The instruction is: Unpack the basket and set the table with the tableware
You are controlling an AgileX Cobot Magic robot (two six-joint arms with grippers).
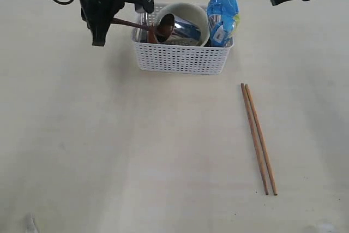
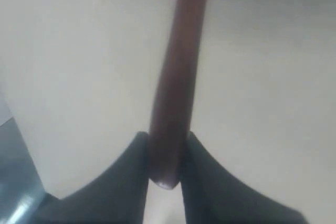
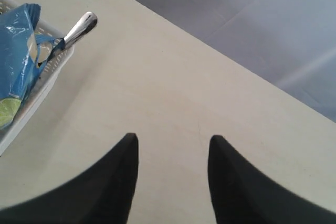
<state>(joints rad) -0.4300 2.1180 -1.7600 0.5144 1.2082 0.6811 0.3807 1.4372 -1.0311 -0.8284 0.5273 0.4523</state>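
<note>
Blue snack bag [image 1: 222, 13] stands upright, top crinkled; pale grey backdrop [image 3: 252, 19] beyond.

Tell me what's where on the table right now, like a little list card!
left gripper: shut on the spoon by its handle
spoon: red-brown, scoop end over the basket
basket: holds bowl, steel mug, blue snack bag
chopsticks: side by side on the table, outside the basket
right gripper: open, holding nothing

Looks like a robot lab: pale table [image 1: 109, 151], plain grey backdrop [image 3: 252, 24] behind, black robot arm [image 1: 101, 4] overhead.
</note>
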